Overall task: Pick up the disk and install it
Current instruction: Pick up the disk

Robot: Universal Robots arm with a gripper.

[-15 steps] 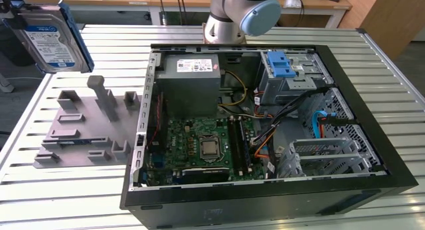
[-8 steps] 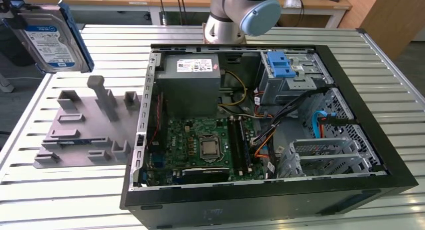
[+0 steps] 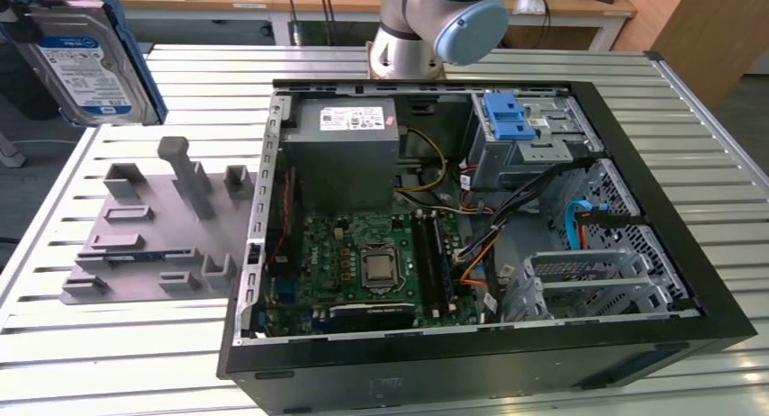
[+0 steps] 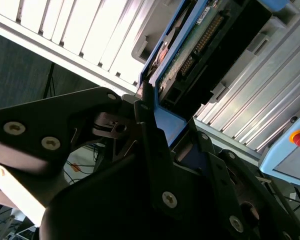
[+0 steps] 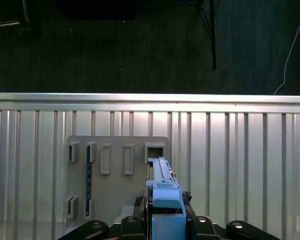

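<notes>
The tool (image 4: 162, 117) is seen up close, its fingers (image 4: 144, 107) pressed onto the blue carrier of the disk (image 4: 187, 52), which is pinched edge-on between them. The disk is held aloft, clear of the grey rack (image 5: 115, 190) lying below the tool on the tabletop (image 5: 240, 150). The pick-up is judged done. The open case (image 3: 481, 366) sits well apart from the tool, and the disk is not yet seated in it, so the install is left to be done.
</notes>
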